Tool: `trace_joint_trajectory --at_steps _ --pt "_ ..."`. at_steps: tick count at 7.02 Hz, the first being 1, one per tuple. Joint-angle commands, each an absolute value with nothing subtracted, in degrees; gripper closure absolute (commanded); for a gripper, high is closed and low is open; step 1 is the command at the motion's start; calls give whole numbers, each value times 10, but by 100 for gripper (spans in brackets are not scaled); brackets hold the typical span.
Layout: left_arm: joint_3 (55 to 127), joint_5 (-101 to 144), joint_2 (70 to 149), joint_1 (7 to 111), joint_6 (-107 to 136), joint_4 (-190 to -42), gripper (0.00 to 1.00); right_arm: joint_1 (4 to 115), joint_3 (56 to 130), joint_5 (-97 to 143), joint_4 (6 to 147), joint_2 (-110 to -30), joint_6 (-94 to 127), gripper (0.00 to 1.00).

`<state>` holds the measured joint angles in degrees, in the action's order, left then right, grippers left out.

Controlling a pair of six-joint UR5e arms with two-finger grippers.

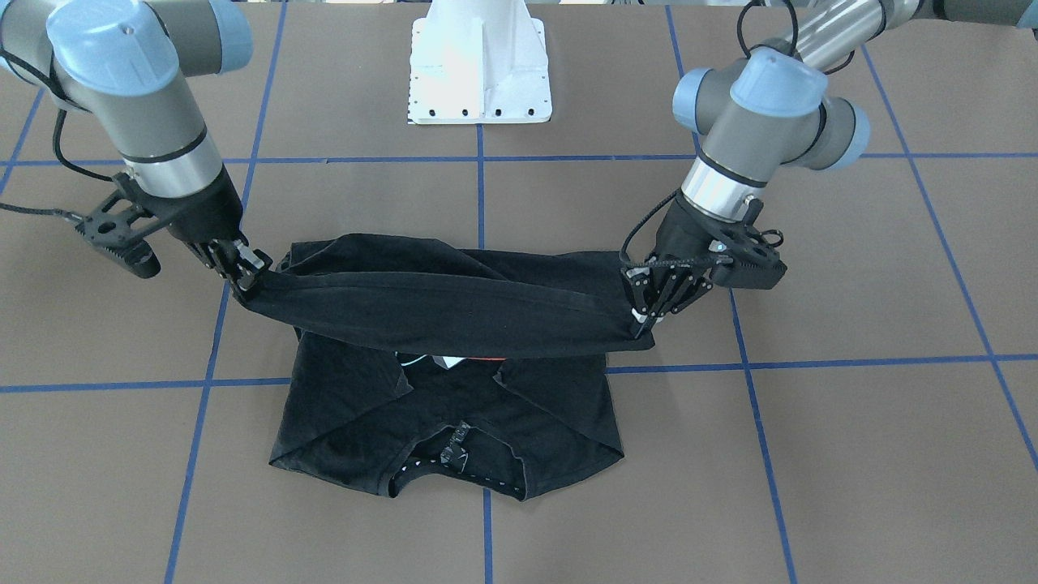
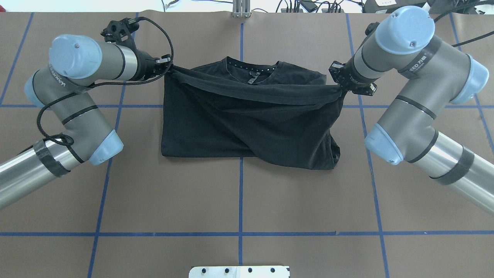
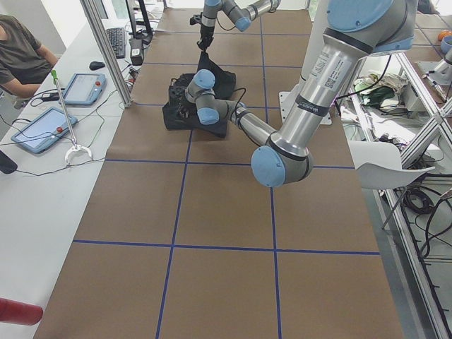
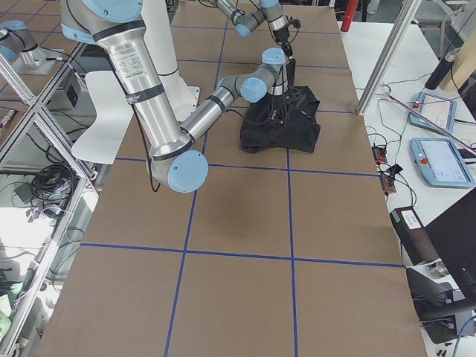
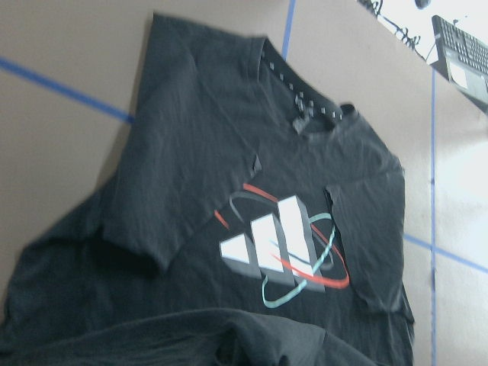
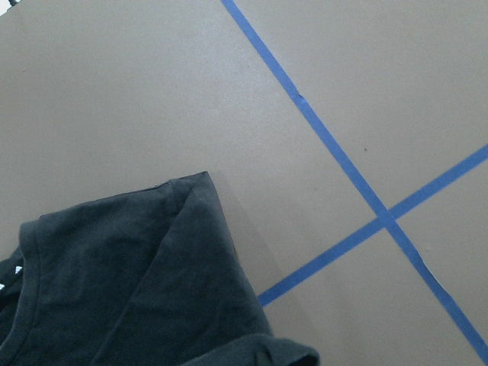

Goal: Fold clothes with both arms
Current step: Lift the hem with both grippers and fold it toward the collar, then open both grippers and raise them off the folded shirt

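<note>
The black T-shirt point(image 1: 454, 312) lies in the middle of the brown table with its sleeves folded in and its collar point(image 1: 458, 454) away from the robot. My left gripper point(image 1: 645, 320) and right gripper point(image 1: 243, 280) are each shut on one end of the shirt's hem edge. They hold it stretched taut between them, above the lower layer. In the overhead view the left gripper point(image 2: 170, 67) and right gripper point(image 2: 341, 88) flank the shirt point(image 2: 239, 119). The left wrist view shows the grey-white logo point(image 5: 282, 248) with red and teal ellipses. The right wrist view shows a shirt corner point(image 6: 137, 274).
The white pedestal base point(image 1: 480, 65) stands at the robot's side of the table. Blue tape lines point(image 2: 241, 200) grid the brown tabletop. A side bench with tablets point(image 3: 42, 131) and a seated person point(image 3: 18, 49) lies beyond the table's far edge.
</note>
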<state>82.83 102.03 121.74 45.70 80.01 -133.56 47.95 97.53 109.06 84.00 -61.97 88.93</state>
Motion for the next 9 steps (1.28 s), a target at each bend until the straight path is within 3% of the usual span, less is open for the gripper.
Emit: trace_joint_trajectory --at_steps 1,3,4,5,7,8,9 --pt "762 1017 1244 465 795 -1363 98 489 870 1080 794 -571 882 100" --pt "714 1016 1247 474 795 -1419 64 496 770 1044 781 -504 858 100" --pt "705 1016 1247 479 795 -1437 42 501 735 1041 754 -490 856 71" --pt "705 1016 1247 480 795 -1438 39 497 695 1039 725 -459 865 1" --pt "720 1020 1247 482 795 -1443 39 503 698 1042 703 -462 860 0" --pt "743 1023 1244 484 795 -1442 38 501 736 1040 702 -497 866 0" --pt "758 1023 1240 485 795 -1439 39 494 837 1040 691 -583 870 0"
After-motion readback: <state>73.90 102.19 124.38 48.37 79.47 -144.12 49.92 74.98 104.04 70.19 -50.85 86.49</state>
